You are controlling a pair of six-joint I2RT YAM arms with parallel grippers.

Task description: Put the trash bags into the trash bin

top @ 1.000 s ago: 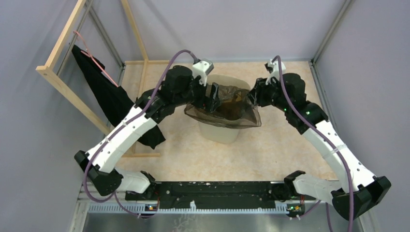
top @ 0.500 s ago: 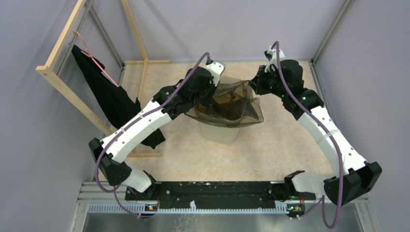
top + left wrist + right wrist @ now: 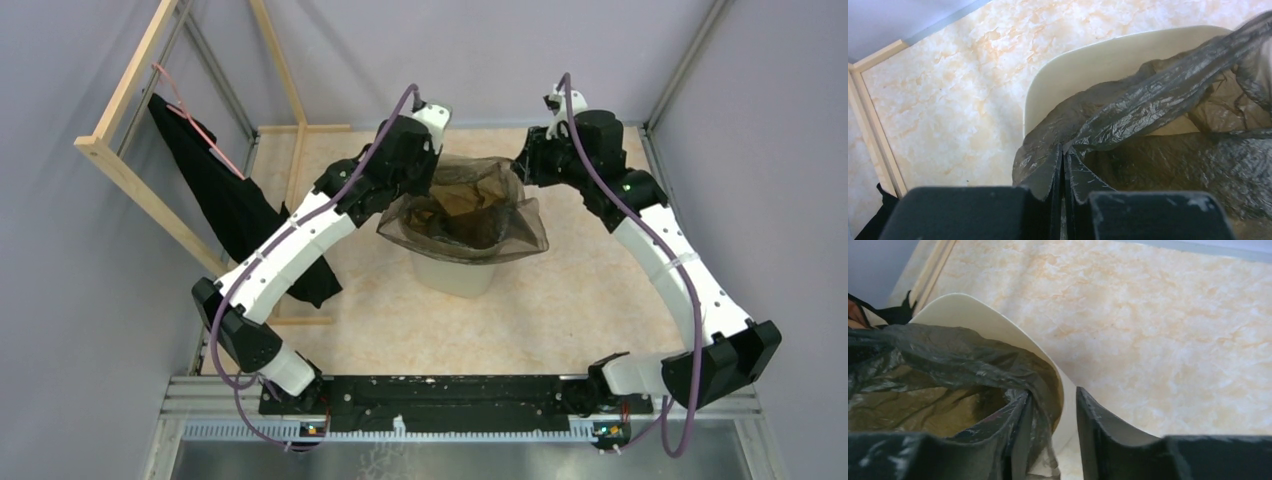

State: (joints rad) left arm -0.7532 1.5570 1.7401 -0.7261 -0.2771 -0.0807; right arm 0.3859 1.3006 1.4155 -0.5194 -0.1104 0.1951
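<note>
Over the trash bin (image 3: 455, 278), the trash bag (image 3: 465, 215) had been drawn rearward and spread across the rim; left fingers (image 3: 1048, 180) pinched its film, right fingers (image 3: 1093, 425) stood apart, so seating it looked close.

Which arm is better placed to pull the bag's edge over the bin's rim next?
Probably left: the left hand is shut on the bag, with bare bin rim just ahead. The right hand is open; the film only lies against one finger.
</note>
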